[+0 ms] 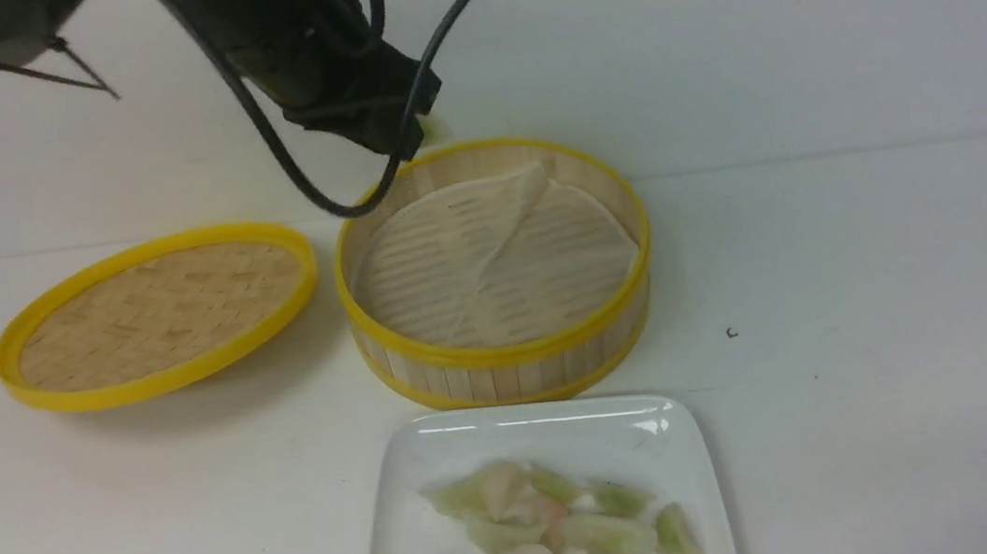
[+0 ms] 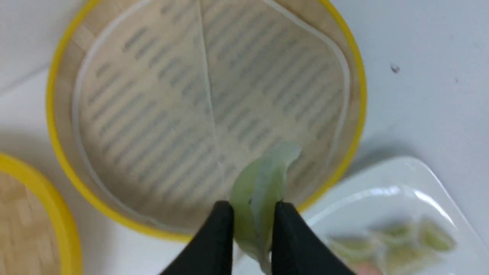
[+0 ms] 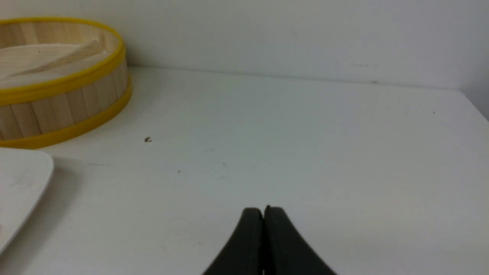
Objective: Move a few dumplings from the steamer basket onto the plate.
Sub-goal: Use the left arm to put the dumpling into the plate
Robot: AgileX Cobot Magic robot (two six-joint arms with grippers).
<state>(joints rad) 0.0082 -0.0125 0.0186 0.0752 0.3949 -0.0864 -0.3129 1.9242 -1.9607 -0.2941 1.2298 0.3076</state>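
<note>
A plain white table (image 1: 881, 286) runs back to a pale wall. In the front view, the round bamboo-slat steamer basket with yellow rims (image 1: 505, 374) stands at the middle, and only its creased whitish paper liner (image 1: 491, 258) shows inside it. Left of it, close beside but apart, lies the flat woven lid with a yellow rim (image 1: 154, 314). Nearer the robot, just in front of the basket, sits the glossy white square plate (image 1: 559, 424), with a cluster of pale green and pinkish-white crescent dumplings (image 1: 535, 535) lying on it. The dark left arm (image 1: 314, 45) hangs above the basket's far left rim; its fingertips are hidden here, and the right arm is out of sight. A tiny dark speck (image 1: 731, 332) marks the table right of the basket.

The left wrist view supplies what the front view hides: the left gripper (image 2: 254, 212), with its black jaws narrowed onto one pale green translucent dumpling (image 2: 263, 179), holds it in the air over the basket's near rim. The liner's crease, part of the lid and the plate's blurred dumplings also show.

The right wrist view alone shows the right gripper (image 3: 263, 212), with its black jaws pressed together on nothing, low over bare table well right of the basket and the plate's corner.
</note>
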